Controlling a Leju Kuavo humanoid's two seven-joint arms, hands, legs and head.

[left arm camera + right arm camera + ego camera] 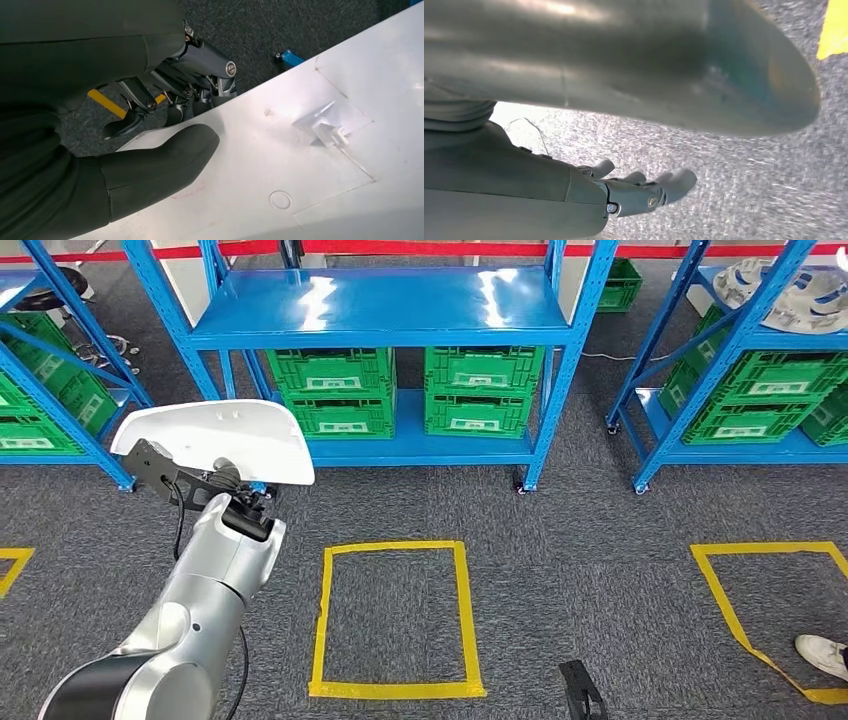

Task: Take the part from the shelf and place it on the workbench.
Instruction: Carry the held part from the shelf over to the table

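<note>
Above the grey carpet, in front of the blue shelf (385, 335), left hand (225, 485) holds the white part (215, 440) up in the air, clear of the shelf and not on any table. Part is a flat white panel with a rounded edge, tilted slightly, sitting over the hand at the end of the silver left arm (195, 600). Left wrist view: thick grey thumb (160, 160) presses flat on the panel face, darker fingers (175, 102) hook the panel edge from the other side, so fingers are clamped on the part (310, 165); small white clip (322, 130) stands up from the panel surface. Right hand (639, 192) hangs over the carpet, fingers straight and a little apart, holding nothing. Green crates (405, 390) sit on the shelf's lower level, toward its back edge. Yellow tape square (395, 620) marks the floor (560, 530) in front of the shelf. White shoe (825, 655) of a person at the right edge.
</note>
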